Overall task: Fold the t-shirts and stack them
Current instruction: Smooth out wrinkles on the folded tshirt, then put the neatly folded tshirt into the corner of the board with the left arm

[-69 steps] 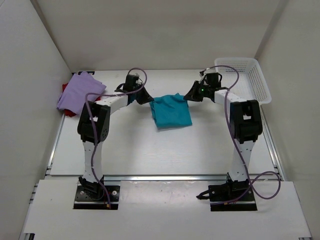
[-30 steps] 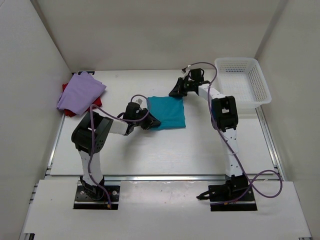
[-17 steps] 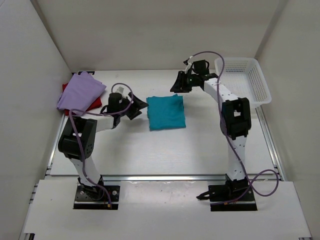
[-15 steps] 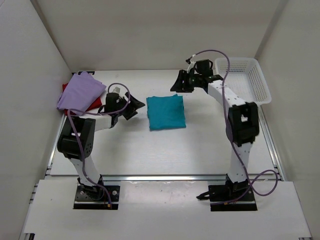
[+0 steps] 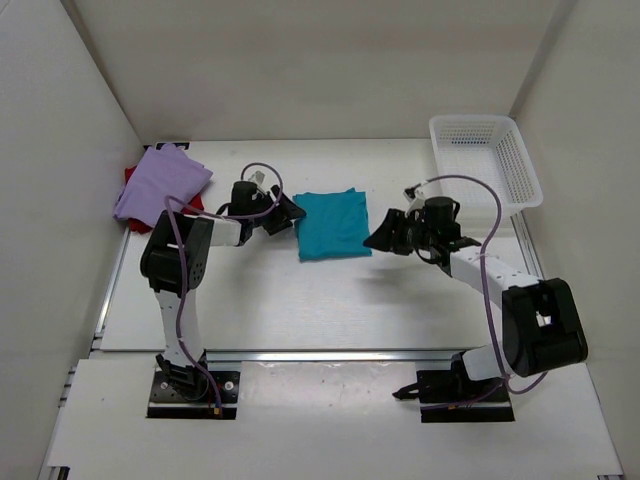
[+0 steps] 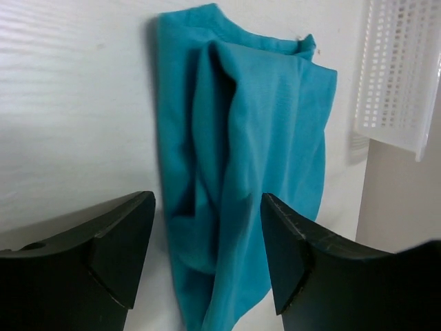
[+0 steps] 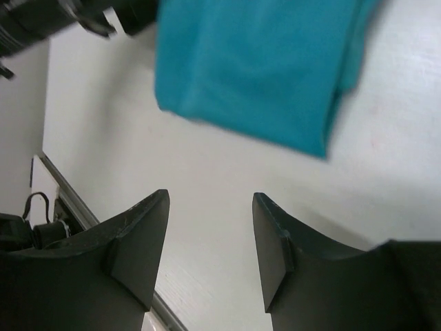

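- Top external view:
  - The teal blue folded cloth t-shirt [image 5: 333,224] lies flat as a compact rectangle in the middle of the white bench [image 5: 300,300]. It is free of both arms.
  - The left gripper [image 5: 290,212] sits just beside the shirt's left edge. The right gripper [image 5: 375,238] sits just beside its near right corner.
  - A second ago both grippers were closed at the shirt's edges. Both have since let go, and the right arm has swung from the far edge round to the near right.
  - The lavender purple t-shirt [image 5: 160,185] rests on the dark red t-shirt [image 5: 196,206] at the far left, well apart from the teal one.
  - The white plastic mesh basket [image 5: 522,170] stands at the far right.
- Left wrist view:
  - The left gripper [image 6: 207,203] has its jaws spread wide and holds nothing. The teal shirt [image 6: 255,117] lies ahead of them, with soft ridges along its length.
- Right wrist view:
  - The right gripper [image 7: 210,200] is also wide apart and empty, over bare bench short of the shirt's [image 7: 255,62] edge.
- Task meaning:
  - The fold appears complete. The next step is probably to move the teal shirt to the right, away from the pile at the far left.
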`<state>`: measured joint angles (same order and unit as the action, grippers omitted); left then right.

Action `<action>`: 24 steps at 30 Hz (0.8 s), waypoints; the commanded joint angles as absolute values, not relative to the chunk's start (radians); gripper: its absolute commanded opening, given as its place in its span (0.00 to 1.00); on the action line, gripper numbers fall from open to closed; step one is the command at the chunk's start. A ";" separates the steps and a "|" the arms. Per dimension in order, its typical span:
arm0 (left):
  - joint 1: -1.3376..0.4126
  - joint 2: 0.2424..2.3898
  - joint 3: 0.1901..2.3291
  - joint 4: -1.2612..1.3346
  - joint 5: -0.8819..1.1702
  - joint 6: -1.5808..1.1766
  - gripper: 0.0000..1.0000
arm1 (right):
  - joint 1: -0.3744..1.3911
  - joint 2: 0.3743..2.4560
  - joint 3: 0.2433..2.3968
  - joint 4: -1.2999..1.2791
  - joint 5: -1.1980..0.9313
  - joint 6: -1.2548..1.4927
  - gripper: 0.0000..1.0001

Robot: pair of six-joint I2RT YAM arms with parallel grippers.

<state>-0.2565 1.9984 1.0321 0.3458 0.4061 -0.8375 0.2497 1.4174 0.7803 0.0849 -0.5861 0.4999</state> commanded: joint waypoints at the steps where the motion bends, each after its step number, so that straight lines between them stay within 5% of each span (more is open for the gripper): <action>1: -0.294 2.065 1.080 0.351 0.445 -0.827 0.73 | 0.221 1.335 0.694 0.199 -0.591 0.523 0.50; 9: -0.367 2.183 1.275 0.212 0.397 -0.768 0.12 | 0.176 1.244 0.574 0.262 -0.635 0.554 0.47; 12: -0.406 2.198 1.369 0.180 0.405 -0.798 0.00 | 0.166 1.227 0.563 0.262 -0.644 0.554 0.47; 20: -0.273 2.178 1.860 -0.090 0.463 -0.741 0.00 | 0.117 1.178 0.453 0.276 -0.690 0.580 0.46; 24: -0.100 2.058 1.876 -0.126 0.457 -0.739 0.00 | 0.129 1.187 0.442 0.261 -0.707 0.565 0.46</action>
